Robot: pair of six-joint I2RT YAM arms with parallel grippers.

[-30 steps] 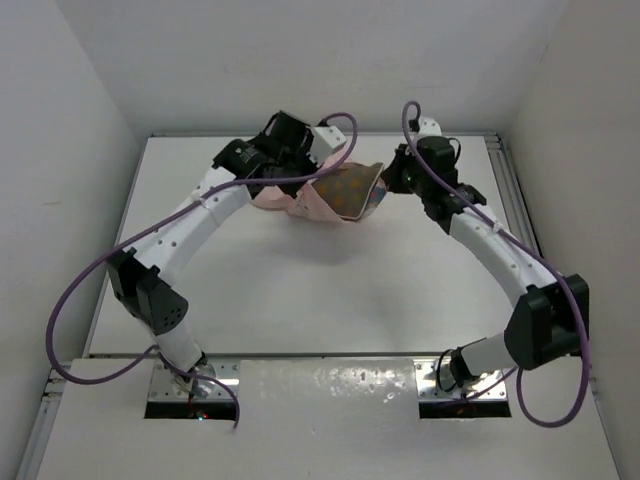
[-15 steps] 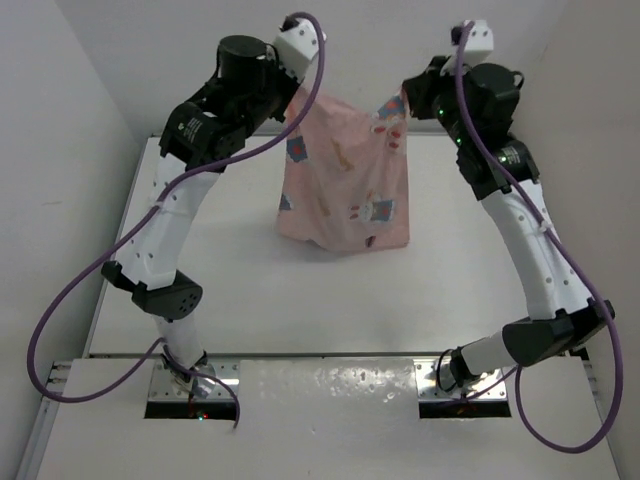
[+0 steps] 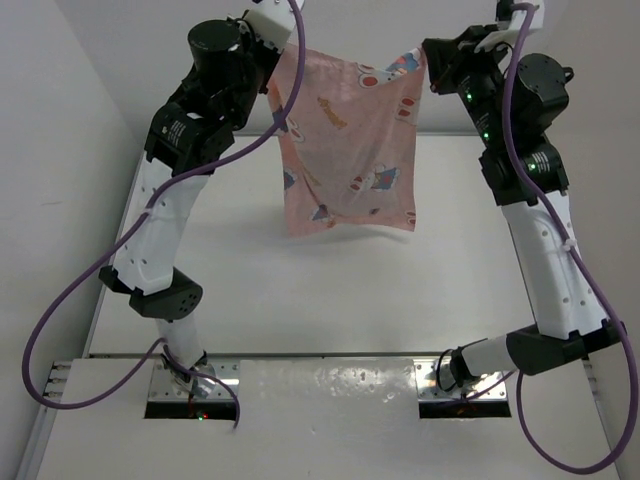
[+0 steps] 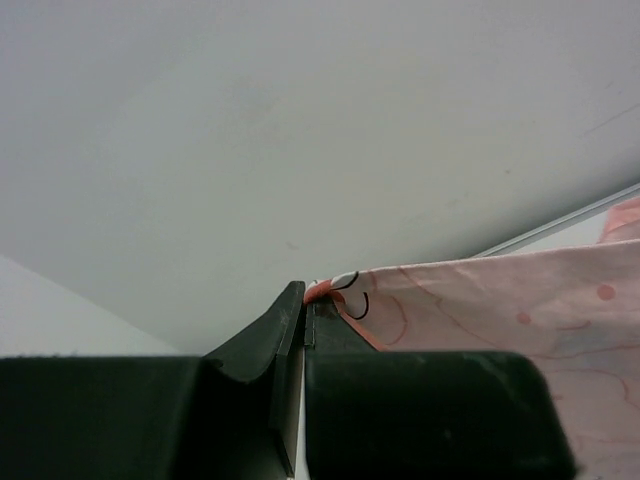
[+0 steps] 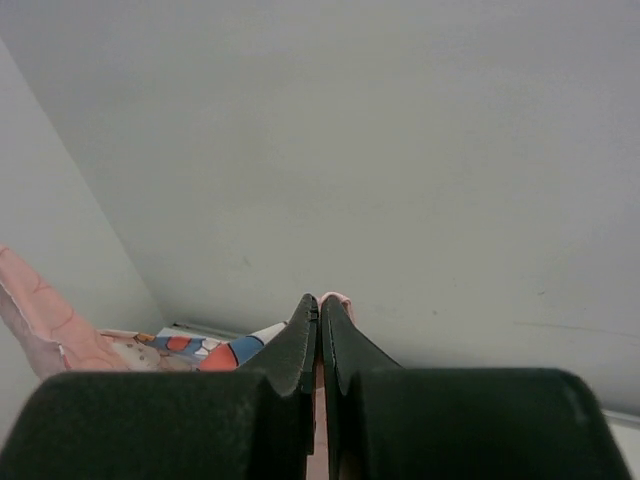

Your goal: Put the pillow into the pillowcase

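The pink bunny-print pillowcase (image 3: pixel 348 140) hangs high above the table, stretched between both grippers. My left gripper (image 3: pixel 280 52) is shut on its upper left corner, which also shows in the left wrist view (image 4: pixel 335 288) beside the pink cloth (image 4: pixel 500 310). My right gripper (image 3: pixel 425 55) is shut on the upper right corner; in the right wrist view a bit of pink cloth (image 5: pixel 336 297) pokes out between the closed fingers. The pillow is not visible; I cannot tell if it is inside the pillowcase.
The white table (image 3: pixel 300 290) lies below the hanging cloth. White walls close in the back and both sides. A metal rail (image 3: pixel 530 240) runs along the table's right edge.
Both arms have risen from low over the table to high up. The pillowcase has been lifted off the table and spread out, now hanging. The brown part of the cloth seen earlier no longer shows.
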